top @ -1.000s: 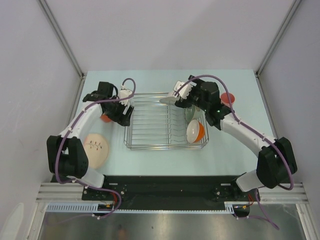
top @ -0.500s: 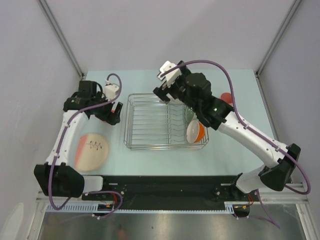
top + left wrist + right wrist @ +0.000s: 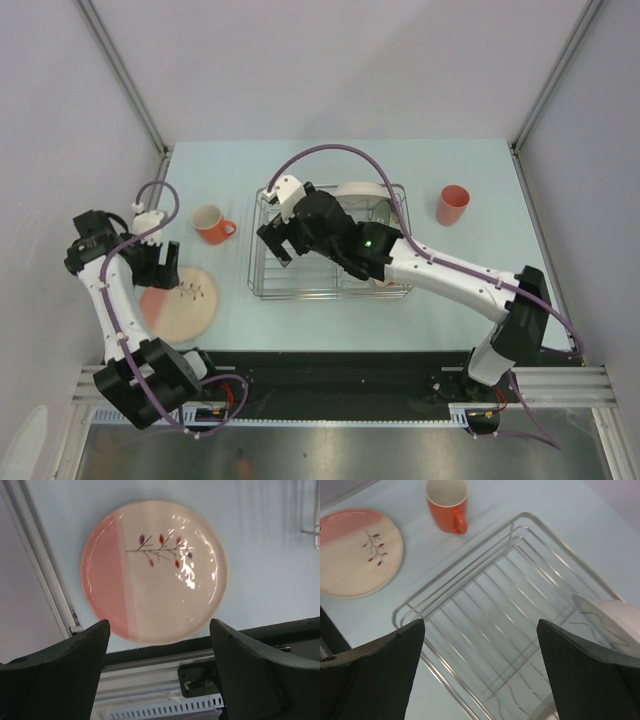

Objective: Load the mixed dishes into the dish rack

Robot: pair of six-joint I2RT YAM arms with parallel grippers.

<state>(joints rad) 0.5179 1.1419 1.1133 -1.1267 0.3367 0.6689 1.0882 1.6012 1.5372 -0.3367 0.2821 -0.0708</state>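
The left gripper (image 3: 159, 642) hangs wide open and empty over the pink plate (image 3: 155, 570), which lies flat on the table near its left front corner; the right gripper (image 3: 481, 630), jaws fully spread and holding nothing, hovers above the left end of the dish rack (image 3: 262, 292); a white plate (image 3: 362, 190) stands at the rack's far side; the orange mug (image 3: 210, 222) sits just left of the rack; the pink cup (image 3: 453, 204) stands apart on the right.

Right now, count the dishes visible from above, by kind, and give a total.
Plates: 3, pink plate, white plate and green plate.
Mugs: 1, orange mug.
Cups: 1, pink cup.
Bowls: 1, orange-and-white bowl.
Total: 6; the right arm hides part of the rack.
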